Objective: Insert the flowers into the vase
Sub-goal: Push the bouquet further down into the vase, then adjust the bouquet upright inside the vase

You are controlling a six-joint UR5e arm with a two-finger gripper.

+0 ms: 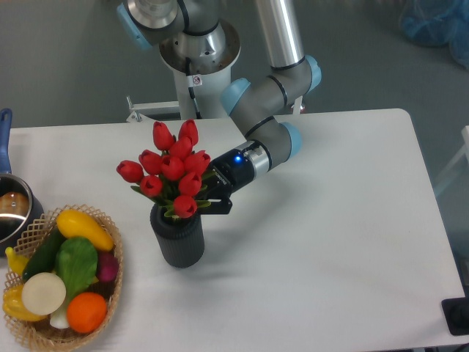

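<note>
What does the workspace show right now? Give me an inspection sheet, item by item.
Surface: white table, bare on its right half.
Job's things: flowers, red tulips, sit over the mouth of the dark ribbed vase, which stands upright; the stems are hidden, so their depth in the vase cannot be told.
Clutter: wicker basket of vegetables at the front left corner; a metal pot at the left edge.
End effector: end effector at the right side of the bunch, just above the vase rim; fingers mostly hidden by leaves, state unclear.
Cables: a dark cable with a white tag behind the table's back edge.
Surroundings: grey floor, robot base behind the table, blue bag at top right.
</note>
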